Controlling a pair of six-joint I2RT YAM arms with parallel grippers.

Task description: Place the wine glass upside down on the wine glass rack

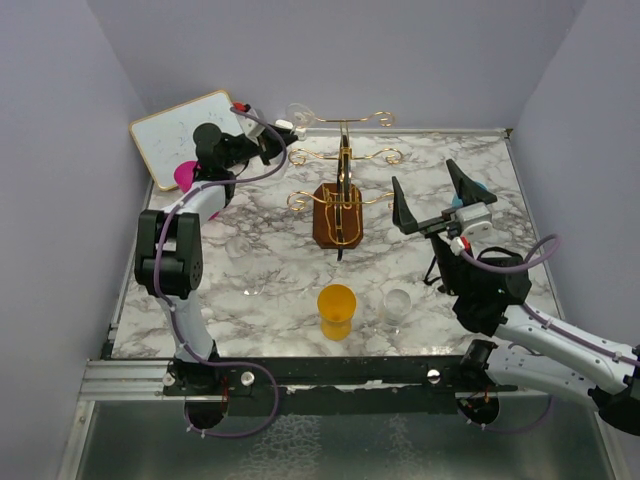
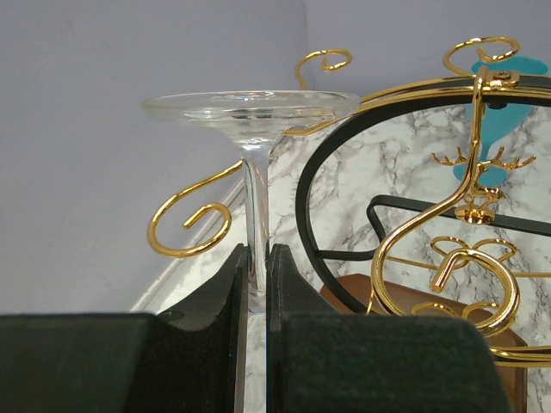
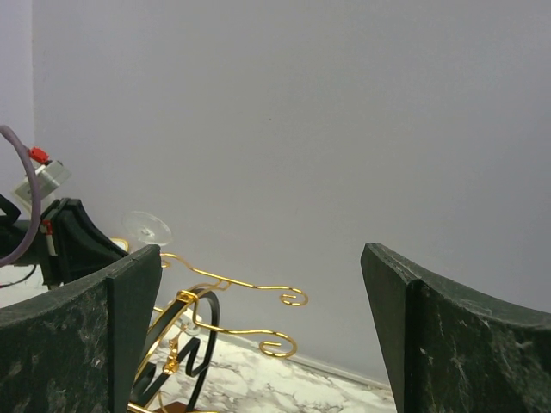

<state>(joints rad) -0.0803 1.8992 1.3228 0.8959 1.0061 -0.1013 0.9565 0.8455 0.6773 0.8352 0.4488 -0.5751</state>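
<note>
A clear wine glass [image 2: 250,107] hangs upside down, its round foot on top and its stem running down between the black fingers of my left gripper [image 2: 256,275], which is shut on the stem. Its bowl is hidden below the fingers. In the top view the glass [image 1: 299,114] and left gripper [image 1: 282,138] sit at the back left arms of the wine glass rack [image 1: 340,190]. The foot is level with a gold scroll arm [image 2: 189,219]; I cannot tell whether they touch. My right gripper [image 1: 432,195] stands open and empty to the right of the rack [image 3: 250,288].
A yellow cup [image 1: 336,310] and a clear glass [image 1: 398,305] stand near the front edge. A white board [image 1: 190,135] leans at the back left with a pink object [image 1: 186,176] beside it. Grey walls close in the back and sides.
</note>
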